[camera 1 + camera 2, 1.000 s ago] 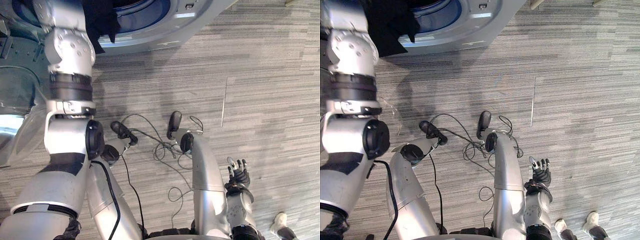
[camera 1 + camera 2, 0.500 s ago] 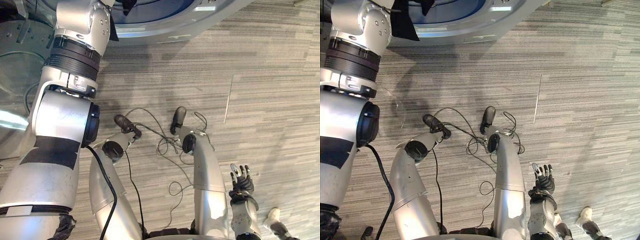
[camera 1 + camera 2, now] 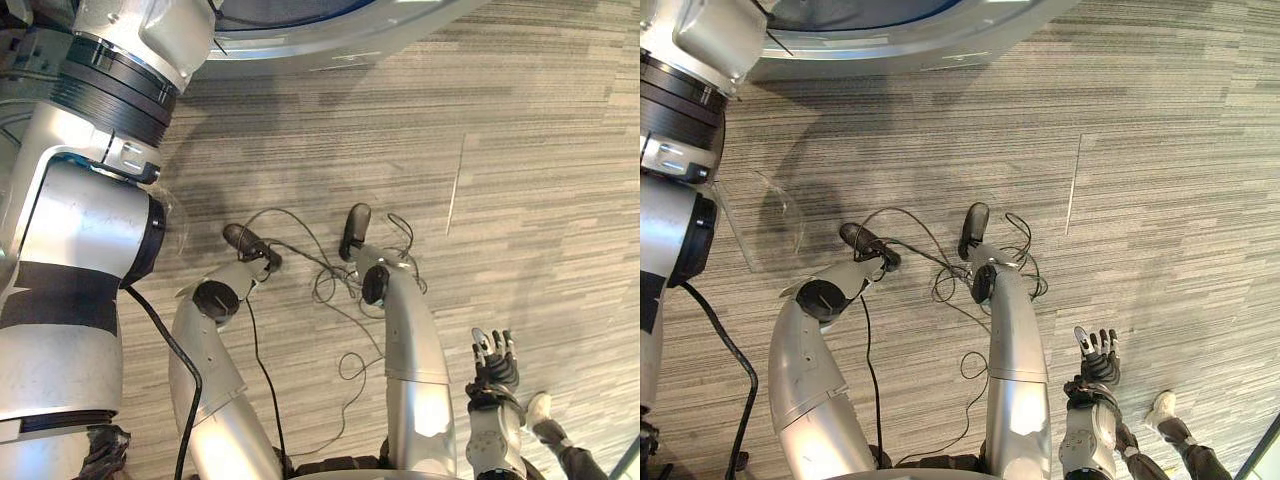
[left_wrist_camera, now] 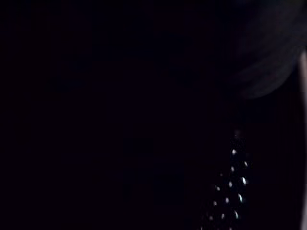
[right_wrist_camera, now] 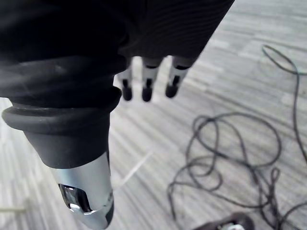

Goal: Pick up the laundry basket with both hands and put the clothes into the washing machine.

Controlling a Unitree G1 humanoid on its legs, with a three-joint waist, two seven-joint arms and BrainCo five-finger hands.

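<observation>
While the left arm (image 3: 90, 230) reaches past the washing machine rim (image 3: 330, 45) ahead, we see the right hand (image 3: 493, 365) above the floor (image 3: 540, 150), fingers straight and spread. We cannot tell the left hand's state.

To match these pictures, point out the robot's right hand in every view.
Left eye view: right hand, lower right, fingers straight.
Right eye view: right hand, lower right.
Right wrist view: fingers past the dark cover.
Left wrist view: too dark to tell.
Landmark: white shoe beside it, both eye views.
</observation>
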